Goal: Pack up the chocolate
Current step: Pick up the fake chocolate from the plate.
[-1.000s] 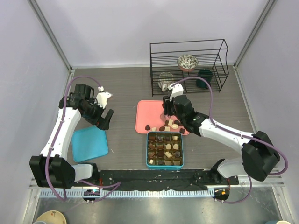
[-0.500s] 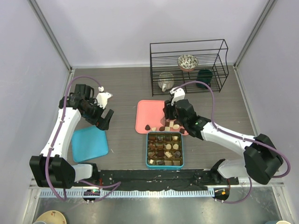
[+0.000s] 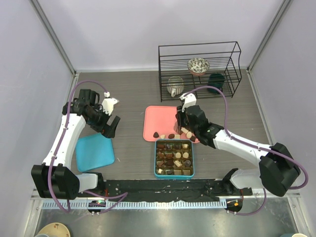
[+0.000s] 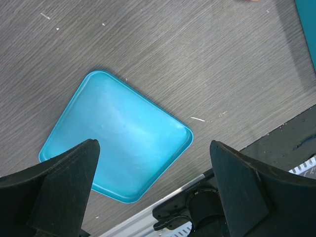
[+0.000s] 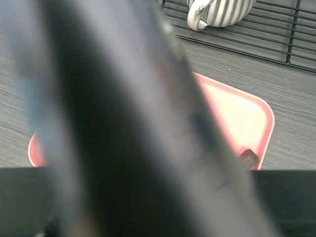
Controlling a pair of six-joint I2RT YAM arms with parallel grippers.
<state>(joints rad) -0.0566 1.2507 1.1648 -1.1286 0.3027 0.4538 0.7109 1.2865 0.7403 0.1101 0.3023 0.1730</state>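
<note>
Loose chocolate pieces (image 3: 171,136) lie along the near edge of the pink tray (image 3: 158,118), dark, brown and cream. More chocolate fills the brown compartments of the teal box (image 3: 193,159) just in front. My right gripper (image 3: 184,128) is down over the loose pieces at the tray's near right corner; its fingertips and what lies between them are hidden. A blurred dark shape blocks most of the right wrist view, which shows only parts of the pink tray (image 5: 237,113), one dark chocolate (image 5: 248,157), the striped mug on the rack and the grey table top. My left gripper (image 4: 155,197) hangs open and empty over the teal lid (image 4: 118,133).
A black wire rack (image 3: 200,69) at the back right holds a striped mug (image 5: 222,10), a patterned bowl (image 3: 198,64) and a dark green cup (image 3: 216,80). The teal lid (image 3: 95,152) lies flat at the left. Grey walls close in on both sides.
My right gripper has moved toward the near right part of the pink tray and come down over the loose chocolates. The left arm has not moved.
</note>
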